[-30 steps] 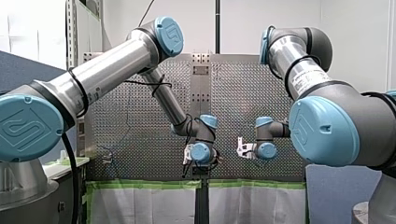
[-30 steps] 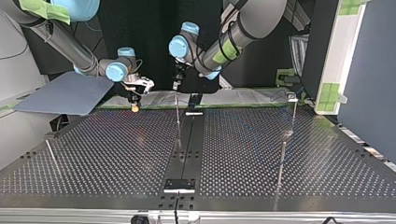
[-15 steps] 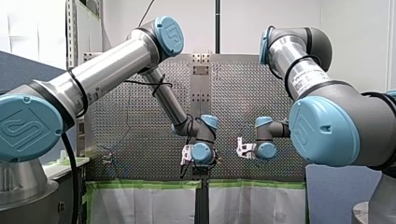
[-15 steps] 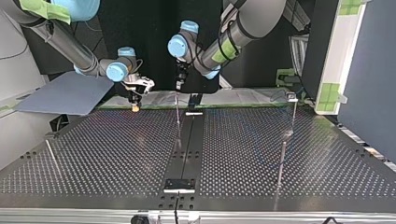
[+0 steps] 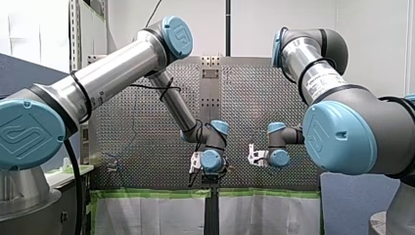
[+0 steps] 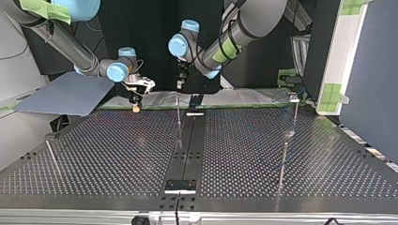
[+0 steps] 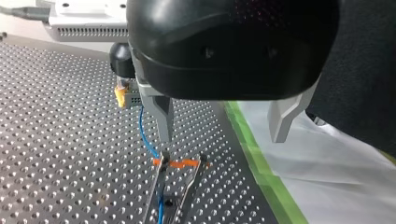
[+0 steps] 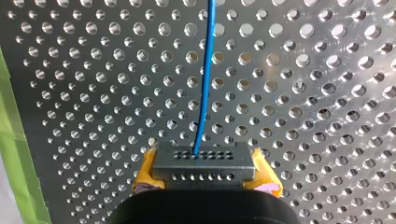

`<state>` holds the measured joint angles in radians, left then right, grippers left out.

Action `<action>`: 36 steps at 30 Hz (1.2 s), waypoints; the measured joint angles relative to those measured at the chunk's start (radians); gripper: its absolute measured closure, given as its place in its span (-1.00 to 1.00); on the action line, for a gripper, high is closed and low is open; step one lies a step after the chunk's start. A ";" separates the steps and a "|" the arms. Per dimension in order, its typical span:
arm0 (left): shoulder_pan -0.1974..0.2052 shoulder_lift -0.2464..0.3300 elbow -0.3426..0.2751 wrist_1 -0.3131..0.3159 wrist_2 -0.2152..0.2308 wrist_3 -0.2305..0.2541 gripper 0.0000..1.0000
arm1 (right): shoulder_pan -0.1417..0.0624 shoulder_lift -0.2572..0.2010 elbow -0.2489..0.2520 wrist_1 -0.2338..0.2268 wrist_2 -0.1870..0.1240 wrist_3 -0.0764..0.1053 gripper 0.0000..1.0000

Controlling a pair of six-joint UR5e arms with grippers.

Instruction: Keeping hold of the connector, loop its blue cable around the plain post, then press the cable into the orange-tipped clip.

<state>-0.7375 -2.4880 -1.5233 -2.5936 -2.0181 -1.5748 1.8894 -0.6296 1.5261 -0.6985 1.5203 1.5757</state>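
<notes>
Between the yellow pads of my right claw, the grey connector sits pinched at both ends, its rows of small holes facing the wrist camera. Its blue cable leaves the middle of the connector and runs straight ahead of the claw over the perforated counter. A strip of green tape lines the counter's border to one side.

Seen from the left wrist, the same cable drops from the connector in a curve to the orange-tipped clip. It meets the orange tip of one prong and shows again lower down, between the two metal prongs. My left claw, black with bare metal fingers, hangs above the clip with those fingers spread wide. One fingertip is just over the prong that the cable meets; the other is off to the side, toward the green tape and the white sheet beyond it.

From across the counter, the top view shows both claws near the far edge. My right claw is at that view's left, and my left claw is near it toward the middle, the two apart.
</notes>
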 joint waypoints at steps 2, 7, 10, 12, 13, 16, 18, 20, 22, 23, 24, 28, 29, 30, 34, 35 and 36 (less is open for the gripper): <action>-0.006 0.010 -0.011 0.003 -0.003 0.001 -1.00 | -0.001 0.000 0.000 0.000 0.000 0.000 0.97; -0.024 0.053 -0.056 0.040 0.007 -0.019 -1.00 | -0.003 0.000 0.000 0.001 0.000 0.000 0.97; -0.035 0.084 -0.087 0.070 0.024 -0.047 -1.00 | -0.003 0.000 0.000 0.001 0.000 0.001 0.97; -0.042 0.105 -0.109 0.092 0.033 -0.067 -1.00 | -0.003 0.000 0.000 0.002 0.000 0.001 0.97; -0.045 0.114 -0.118 0.100 0.035 -0.076 -1.00 | -0.003 0.000 0.000 0.003 0.000 0.001 0.97; -0.050 0.146 -0.149 0.132 0.037 -0.106 -1.00 | -0.002 0.000 0.000 0.006 0.000 0.001 0.97; -0.049 0.168 -0.171 0.155 0.036 -0.124 -1.00 | -0.001 0.000 0.000 0.009 0.000 0.000 0.97; -0.047 0.187 -0.190 0.173 0.034 -0.139 -1.00 | 0.001 0.000 0.000 0.012 0.000 0.001 0.97; -0.044 0.208 -0.212 0.193 0.032 -0.159 -1.00 | 0.003 0.000 0.000 0.014 0.000 0.001 0.97; -0.042 0.217 -0.221 0.202 0.032 -0.168 -1.00 | 0.003 0.000 0.000 0.016 0.000 0.001 0.97; -0.041 0.229 -0.232 0.213 0.032 -0.179 -1.00 | 0.003 0.001 0.000 0.017 0.000 0.001 0.97; -0.032 0.264 -0.267 0.241 0.032 -0.213 -1.00 | 0.005 0.001 0.000 0.025 0.000 0.001 0.97; -0.030 0.272 -0.276 0.246 0.032 -0.222 -1.00 | 0.005 0.000 0.000 0.026 0.000 0.001 0.97; -0.026 0.283 -0.287 0.250 0.031 -0.233 -1.00 | 0.005 0.000 0.000 0.027 0.000 0.001 0.97; -0.017 0.321 -0.324 0.264 0.023 -0.270 -1.00 | 0.005 0.000 0.000 0.029 0.000 0.004 0.97; -0.015 0.329 -0.332 0.266 0.020 -0.278 -1.00 | 0.005 0.000 0.000 0.030 0.000 0.005 0.97; -0.013 0.339 -0.342 0.268 0.017 -0.288 -1.00 | 0.005 0.000 0.000 0.030 0.000 0.006 0.97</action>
<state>-0.7508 -2.1493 -1.8655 -2.3258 -2.0016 -1.8629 1.8943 -0.6297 1.5257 -0.6686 1.5207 1.5815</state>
